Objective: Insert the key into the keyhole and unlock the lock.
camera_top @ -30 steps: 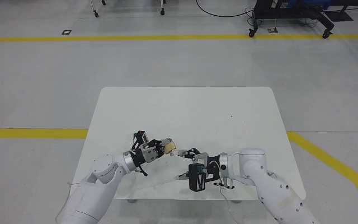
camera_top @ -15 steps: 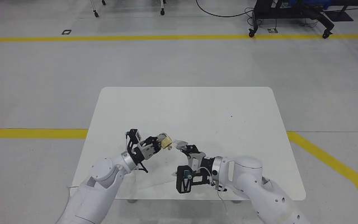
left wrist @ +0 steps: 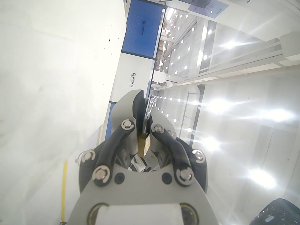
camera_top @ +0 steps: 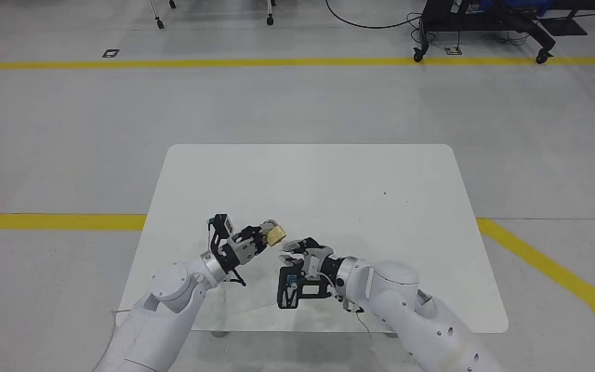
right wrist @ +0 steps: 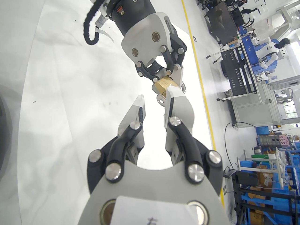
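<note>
A small brass lock [camera_top: 273,235] is held above the white table [camera_top: 372,186] near its front edge, with my left gripper [camera_top: 263,235] shut on it. In the left wrist view the lock [left wrist: 143,145] sits between the fingers, its silver shackle [left wrist: 150,106] pointing away from the wrist. My right gripper [right wrist: 155,97] is open just in front of the lock [right wrist: 163,85], one fingertip [right wrist: 173,93] just short of its brass body. The key's silver head [right wrist: 161,98] hangs at the lock's underside, between my open fingers. How deep the key sits is hidden.
The right gripper [camera_top: 296,248] faces the left one almost tip to tip. Yellow floor lines run past the table on both sides. Racks and carts stand far off across the floor.
My right arm has slid left toward the lock, closing the gap. The left gripper with the lock shifted slightly left and forward.
</note>
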{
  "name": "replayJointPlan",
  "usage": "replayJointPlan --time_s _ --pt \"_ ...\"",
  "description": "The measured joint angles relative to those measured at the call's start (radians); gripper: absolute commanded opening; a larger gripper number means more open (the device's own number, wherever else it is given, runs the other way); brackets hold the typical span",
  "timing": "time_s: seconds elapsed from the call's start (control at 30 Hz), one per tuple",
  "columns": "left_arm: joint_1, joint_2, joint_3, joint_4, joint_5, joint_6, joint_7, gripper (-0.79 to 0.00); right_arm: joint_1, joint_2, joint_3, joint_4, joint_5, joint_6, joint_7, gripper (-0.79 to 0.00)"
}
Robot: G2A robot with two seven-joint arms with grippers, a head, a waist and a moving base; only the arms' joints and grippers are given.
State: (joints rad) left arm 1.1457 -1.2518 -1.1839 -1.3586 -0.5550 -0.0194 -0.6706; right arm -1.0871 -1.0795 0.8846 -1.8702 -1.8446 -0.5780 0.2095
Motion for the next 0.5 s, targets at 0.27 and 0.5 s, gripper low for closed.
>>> replayJointPlan --time_s 0.27,0.5 --pt "-0.003 -0.001 0.004 -0.001 0.014 0.006 0.002 -0.785 -0.006 -0.008 -0.008 -0.012 -0.041 0.022 0.050 -0.628" --pt "0.000 -0.001 0.003 -0.006 0.021 0.007 0.004 -0.785 0.002 -0.021 -0.030 -0.016 -0.075 0.044 0.115 -0.785"
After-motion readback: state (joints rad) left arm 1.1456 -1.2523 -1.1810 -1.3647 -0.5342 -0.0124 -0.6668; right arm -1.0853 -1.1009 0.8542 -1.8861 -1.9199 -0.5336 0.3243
